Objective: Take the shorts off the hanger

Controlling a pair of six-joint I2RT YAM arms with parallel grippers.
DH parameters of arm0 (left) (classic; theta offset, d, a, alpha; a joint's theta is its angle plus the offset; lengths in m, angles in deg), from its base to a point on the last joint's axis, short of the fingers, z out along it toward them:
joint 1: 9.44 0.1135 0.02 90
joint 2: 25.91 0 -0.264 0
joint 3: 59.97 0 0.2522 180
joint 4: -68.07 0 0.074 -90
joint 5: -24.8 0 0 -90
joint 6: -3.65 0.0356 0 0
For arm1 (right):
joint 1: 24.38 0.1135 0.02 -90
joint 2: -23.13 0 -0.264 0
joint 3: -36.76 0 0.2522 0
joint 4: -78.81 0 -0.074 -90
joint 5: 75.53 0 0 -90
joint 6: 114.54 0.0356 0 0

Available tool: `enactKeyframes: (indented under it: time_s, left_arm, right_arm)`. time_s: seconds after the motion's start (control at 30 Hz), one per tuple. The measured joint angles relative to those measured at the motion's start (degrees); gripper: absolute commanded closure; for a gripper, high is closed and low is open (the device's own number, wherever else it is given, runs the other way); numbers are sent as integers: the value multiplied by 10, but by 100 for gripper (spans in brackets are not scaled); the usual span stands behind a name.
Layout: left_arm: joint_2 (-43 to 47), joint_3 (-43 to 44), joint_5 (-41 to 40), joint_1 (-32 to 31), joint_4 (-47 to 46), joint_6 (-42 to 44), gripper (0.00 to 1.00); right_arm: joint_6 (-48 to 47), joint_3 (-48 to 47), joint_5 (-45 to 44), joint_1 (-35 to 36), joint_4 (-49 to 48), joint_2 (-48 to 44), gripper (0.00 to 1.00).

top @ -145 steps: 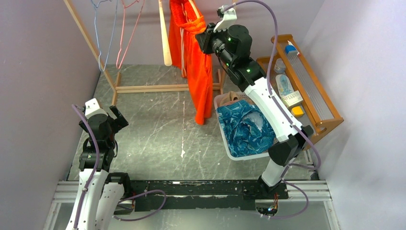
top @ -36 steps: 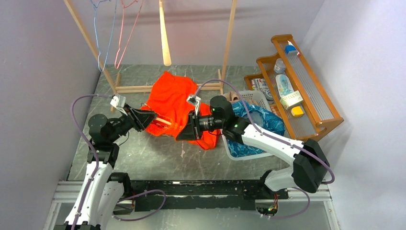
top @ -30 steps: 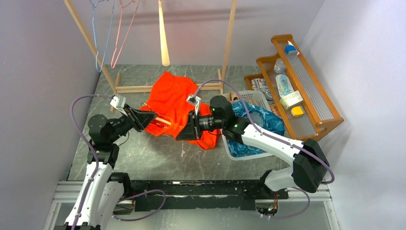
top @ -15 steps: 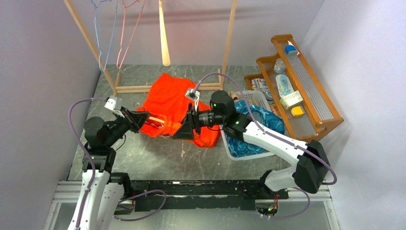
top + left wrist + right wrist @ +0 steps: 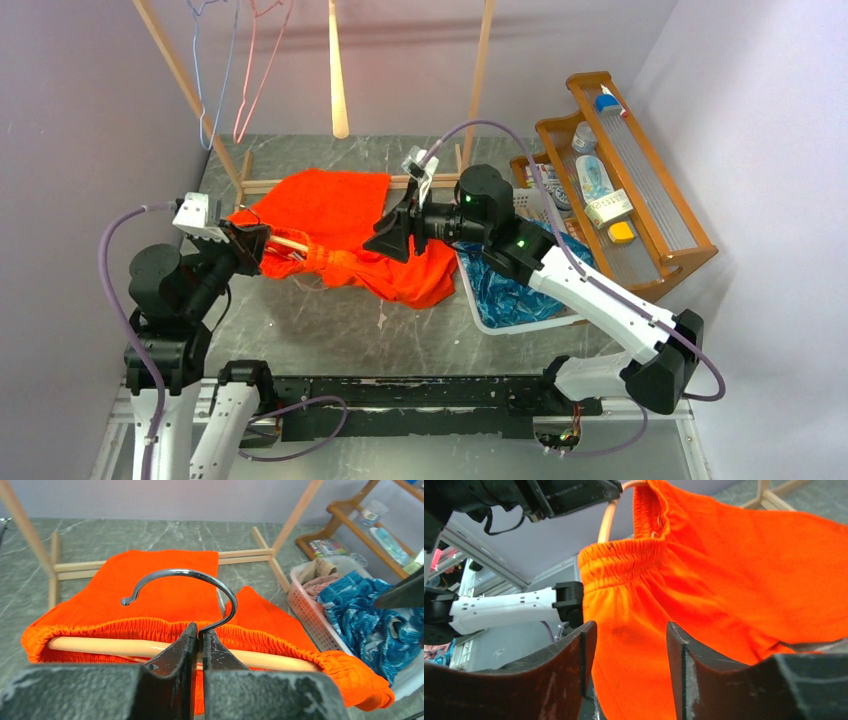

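The bright orange shorts (image 5: 335, 210) sprawl across the grey counter (image 5: 330, 320), waistband stretched round a wooden hanger (image 5: 115, 647) whose metal hook (image 5: 190, 574) the left pincer (image 5: 198, 637) pinches at the neck, while the right pincer (image 5: 628, 630) hangs spread just beside the waistband's end.

White links (image 5: 600, 298) with black joints (image 5: 485, 195); mauve cables (image 5: 100, 265) looped from wrists to bases; two small green lights (image 5: 519, 243); white camera blocks (image 5: 197, 215) at wrists; black fingers (image 5: 170, 650) with grey scuffs
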Motion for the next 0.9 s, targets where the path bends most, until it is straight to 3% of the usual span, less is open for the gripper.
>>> enactKeyframes:
  time_s: [0.17, 0.4, 0.63, 0.9]
  left_arm:
    - [-26, 61, -47, 0, 93, 10, 93]
    - [-63, 92, -94, 0, 184, 25, 93]
    - [-70, 75, -67, 0, 200, 19, 93]
    - [-79, 67, -9, 0, 198, 18, 93]
  right_arm:
    - [-23, -56, 13, 25, 11, 17, 47]
    - [-80, -155, -14, 129, 79, 94, 51]
    - [-114, -170, -152, 178, 129, 127, 55]
    - [-123, -171, -195, 181, 137, 157, 65]
